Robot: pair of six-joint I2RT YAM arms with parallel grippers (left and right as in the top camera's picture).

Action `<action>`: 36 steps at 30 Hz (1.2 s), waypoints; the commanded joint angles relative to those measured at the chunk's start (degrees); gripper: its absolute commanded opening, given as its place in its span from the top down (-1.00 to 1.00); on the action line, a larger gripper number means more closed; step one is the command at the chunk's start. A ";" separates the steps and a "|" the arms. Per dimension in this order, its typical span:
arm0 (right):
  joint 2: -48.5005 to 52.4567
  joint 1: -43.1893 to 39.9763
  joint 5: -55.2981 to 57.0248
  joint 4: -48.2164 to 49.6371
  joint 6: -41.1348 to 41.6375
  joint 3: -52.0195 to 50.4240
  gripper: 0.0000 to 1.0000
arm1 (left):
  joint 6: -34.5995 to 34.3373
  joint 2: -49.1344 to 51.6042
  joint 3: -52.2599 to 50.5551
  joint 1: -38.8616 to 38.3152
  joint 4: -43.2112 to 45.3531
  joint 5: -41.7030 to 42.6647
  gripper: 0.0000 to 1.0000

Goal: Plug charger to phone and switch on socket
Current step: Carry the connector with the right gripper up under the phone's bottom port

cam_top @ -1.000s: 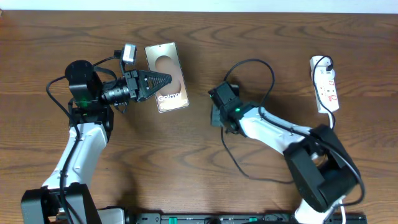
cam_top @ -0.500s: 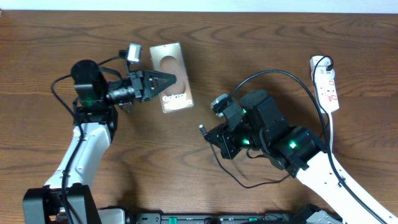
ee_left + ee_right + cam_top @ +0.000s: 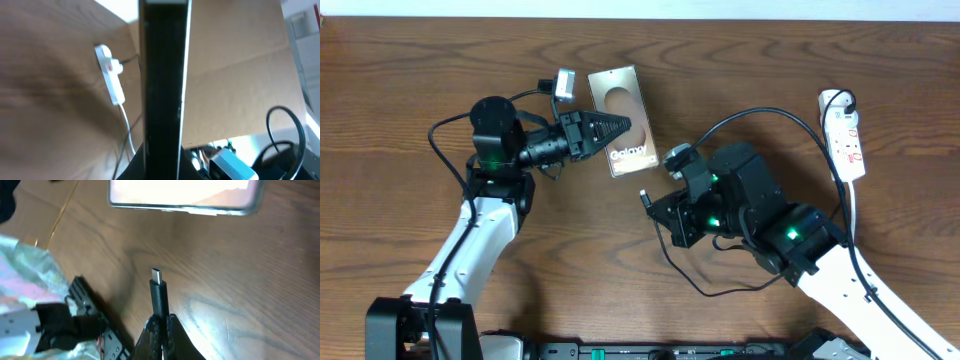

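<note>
Firmly pinched by the right tool (image 3: 161,324), charger (image 3: 159,294) faces phone (image 3: 185,192).

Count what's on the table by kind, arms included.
phone: 1
charger: 1
socket: 1
robot arms: 2, left arm and right arm
Total: 5

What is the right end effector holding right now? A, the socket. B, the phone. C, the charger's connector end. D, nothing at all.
C: in the right wrist view the right end effector is pinched shut on the charger just behind its metal tip, which points toward the phone but is not yet plugged in.
</note>
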 commanded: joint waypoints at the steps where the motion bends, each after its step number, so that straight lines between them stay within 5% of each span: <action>1: -0.09 -2.23 1.73 0.70 2.89 0.02 0.98 | 0.72 -0.66 1.01 -0.59 0.94 -6.36 0.85; 9: -0.28 -7.54 -9.25 1.14 2.84 0.02 0.98 | -7.10 -0.66 1.01 -0.59 9.75 -6.01 0.85; 17: -7.39 -17.25 -23.52 -11.85 -11.93 -1.46 0.98 | -8.72 -0.66 1.01 -0.59 13.18 -6.01 0.86; 21: -11.52 -18.01 -30.08 -1.53 -10.93 -8.04 0.97 | -9.42 -0.66 1.01 -0.59 13.18 -6.03 0.85; 28: -8.79 -15.61 -34.73 24.15 2.32 -16.52 0.98 | -12.74 -0.66 1.01 -2.19 13.22 -5.75 0.85; 36: -5.38 -15.50 -32.57 31.10 8.22 -16.48 0.97 | -12.11 -0.66 1.01 -4.96 22.43 -2.32 0.85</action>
